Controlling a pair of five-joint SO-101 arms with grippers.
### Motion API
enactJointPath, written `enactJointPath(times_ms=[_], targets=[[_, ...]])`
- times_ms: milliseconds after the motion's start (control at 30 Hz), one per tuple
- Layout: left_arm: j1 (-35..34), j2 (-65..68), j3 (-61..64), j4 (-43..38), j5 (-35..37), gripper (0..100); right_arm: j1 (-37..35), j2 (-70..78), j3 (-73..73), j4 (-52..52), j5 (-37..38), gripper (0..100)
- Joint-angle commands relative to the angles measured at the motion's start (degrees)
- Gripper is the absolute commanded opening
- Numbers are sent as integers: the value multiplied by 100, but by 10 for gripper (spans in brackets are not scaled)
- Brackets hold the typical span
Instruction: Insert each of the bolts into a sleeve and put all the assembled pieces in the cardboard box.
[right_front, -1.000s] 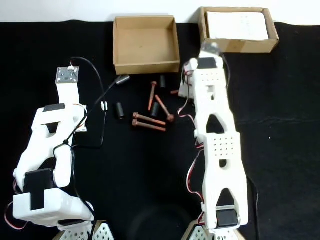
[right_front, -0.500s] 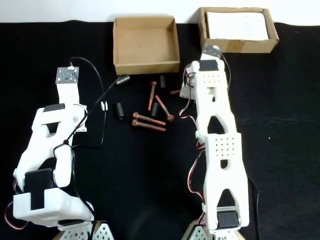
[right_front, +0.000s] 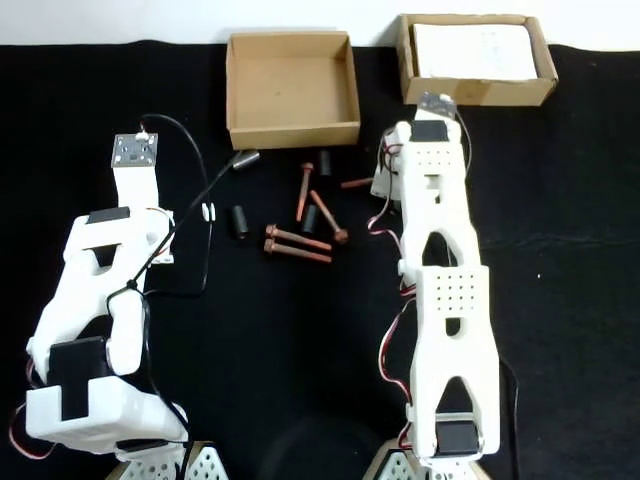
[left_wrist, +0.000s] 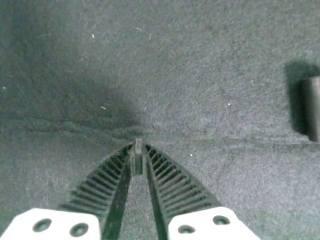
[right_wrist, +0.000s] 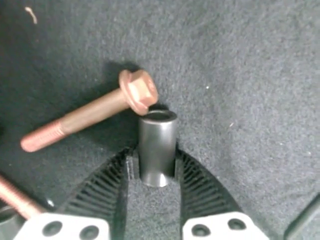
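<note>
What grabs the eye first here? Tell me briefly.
The right gripper clasps a black sleeve, with a copper bolt lying beside it, head by the sleeve's open end. More bolts and sleeves lie scattered in front of the box.

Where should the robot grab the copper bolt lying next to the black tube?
Probably the bolt mid-shank, from above, closing across it. It lies flat on the cloth, and its wide hex head crowds the sleeve in the right pincer.
</note>
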Motion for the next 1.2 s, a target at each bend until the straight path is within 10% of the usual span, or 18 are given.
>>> enactJointPath(times_ms=[0, 400, 633, 833, 1167], targets=[[75, -66, -189, 18, 9, 10, -57, -382, -637, 813, 554, 6], [1877, -409, -2404, 2910, 53, 10, 470, -4585, 1701, 813, 2927, 6], [2905, -127, -3451, 2347, 1055, 10, 532, -7292, 5130, 655, 3719, 7], [3152, 1745, -4848, 1741, 1662, 30, 769, -9921, 7916, -136, 4281, 7], [3301, 5191, -10088, 4088, 2321, 98, 1112, -12180, 11899, -1824, 4501, 7]])
